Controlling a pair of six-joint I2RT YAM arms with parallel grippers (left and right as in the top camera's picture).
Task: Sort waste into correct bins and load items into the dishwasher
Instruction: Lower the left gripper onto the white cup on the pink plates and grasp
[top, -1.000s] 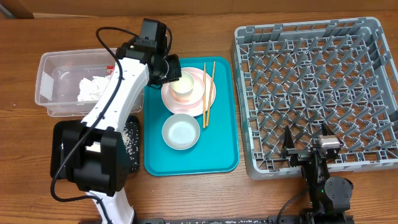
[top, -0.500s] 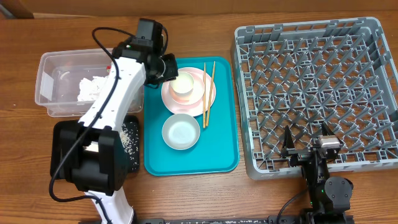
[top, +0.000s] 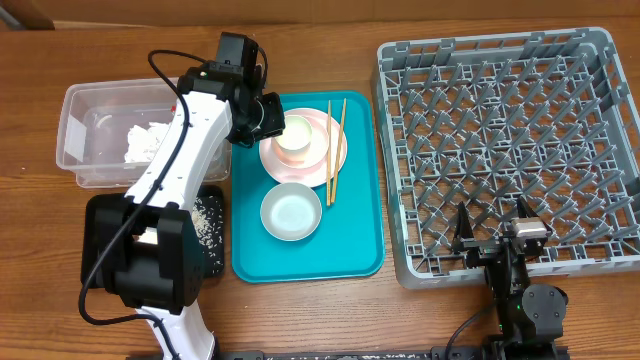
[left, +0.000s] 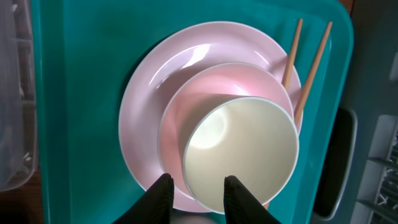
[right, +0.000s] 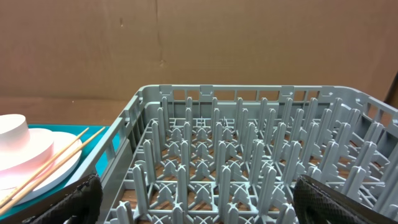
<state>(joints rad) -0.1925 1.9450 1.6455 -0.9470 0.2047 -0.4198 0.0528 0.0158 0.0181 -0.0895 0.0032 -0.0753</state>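
Note:
On the teal tray (top: 355, 235) a pale pink plate (left: 146, 106) carries a pink bowl (left: 186, 102) with a small white cup (left: 242, 149) inside it. Two chopsticks (top: 334, 150) lie along the plate's right side, and a pale bluish-white bowl (top: 291, 212) sits nearer on the tray. My left gripper (left: 196, 186) hovers at the stack's left edge (top: 270, 118), open a little way, its fingertips either side of the cup's near rim and gripping nothing. At the near edge of the grey dish rack (top: 500, 140), my right gripper (right: 196, 183) stands wide open and empty.
A clear tub (top: 85, 135) at the far left holds a crumpled white napkin (top: 148, 142). A black tray (top: 100, 235) with whitish crumbs (top: 212, 228) lies under the left arm. The rack's upright pegs (right: 242, 143) fill the right wrist view.
My left gripper has shifted slightly to the left at the plate's edge, its jaws a touch wider. The dishes and the right arm have not moved.

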